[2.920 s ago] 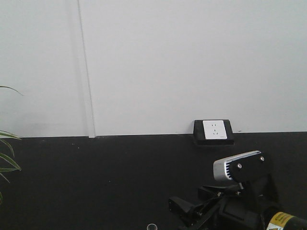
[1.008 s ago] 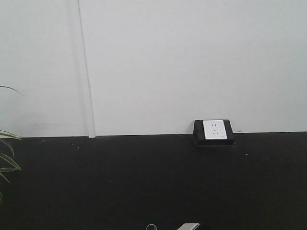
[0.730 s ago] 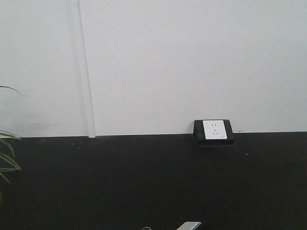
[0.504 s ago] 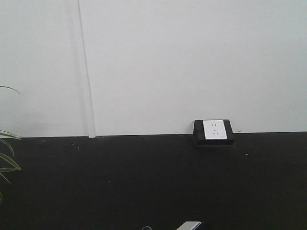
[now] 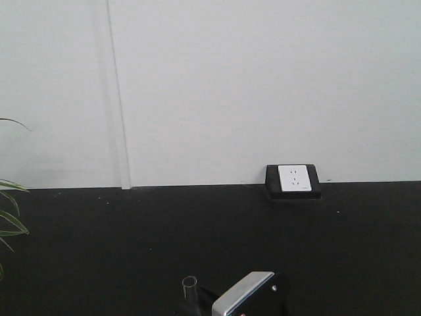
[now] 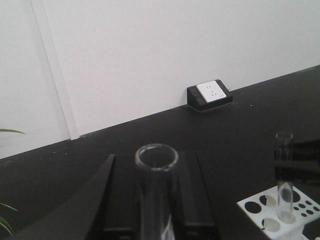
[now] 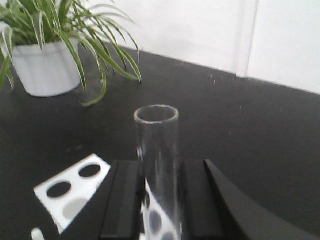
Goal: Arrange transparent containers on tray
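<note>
Each gripper is shut on one of the transparent containers, a slim clear glass tube standing upright. In the left wrist view my left gripper (image 6: 150, 165) clamps a tube (image 6: 156, 200) between its black fingers. In the right wrist view my right gripper (image 7: 159, 167) clamps another tube (image 7: 158, 150). The left wrist view also shows that second tube (image 6: 284, 180) at the right, just above a white rack. A tube rim (image 5: 190, 287) shows at the bottom of the front view beside a silver wrist housing (image 5: 245, 297). The tray is the white rack.
A white rack with round holes (image 6: 265, 205) (image 7: 70, 187) lies on the black table under the right gripper. A potted spider plant (image 7: 45, 70) stands at the back left, its leaves (image 5: 10, 217) reaching over the table. A wall socket box (image 5: 293, 180) sits against the white wall.
The right arm, high at the right 2.9 s ago, dropped to the bottom of the front view. Since half a second ago a tube rim and silver housing have risen up-left at the bottom centre.
</note>
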`<state>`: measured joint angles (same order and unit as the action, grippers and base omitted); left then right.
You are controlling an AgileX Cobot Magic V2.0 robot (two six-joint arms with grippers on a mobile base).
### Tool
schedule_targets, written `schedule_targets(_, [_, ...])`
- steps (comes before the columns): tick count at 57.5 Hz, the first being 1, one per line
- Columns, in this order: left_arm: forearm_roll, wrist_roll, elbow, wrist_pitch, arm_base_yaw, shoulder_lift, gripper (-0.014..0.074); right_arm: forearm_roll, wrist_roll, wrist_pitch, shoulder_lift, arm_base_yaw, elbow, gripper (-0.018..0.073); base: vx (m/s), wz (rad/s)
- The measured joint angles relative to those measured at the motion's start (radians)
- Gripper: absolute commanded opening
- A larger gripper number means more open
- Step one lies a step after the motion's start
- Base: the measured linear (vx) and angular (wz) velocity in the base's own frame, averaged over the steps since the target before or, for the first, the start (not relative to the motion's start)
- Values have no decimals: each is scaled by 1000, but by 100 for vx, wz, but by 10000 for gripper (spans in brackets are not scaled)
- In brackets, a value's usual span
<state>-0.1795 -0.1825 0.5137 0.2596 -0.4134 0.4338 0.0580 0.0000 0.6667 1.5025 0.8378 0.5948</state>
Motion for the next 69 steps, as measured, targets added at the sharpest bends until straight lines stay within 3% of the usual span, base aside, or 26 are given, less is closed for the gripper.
schedule_targets(44, [0, 0, 0, 0, 0, 0, 167, 0, -16, -136, -294, 0, 10, 225, 0, 0])
schedule_targets(69, [0, 0, 0, 0, 0, 0, 167, 0, -69, -310, -342, 0, 159, 230, 0, 0])
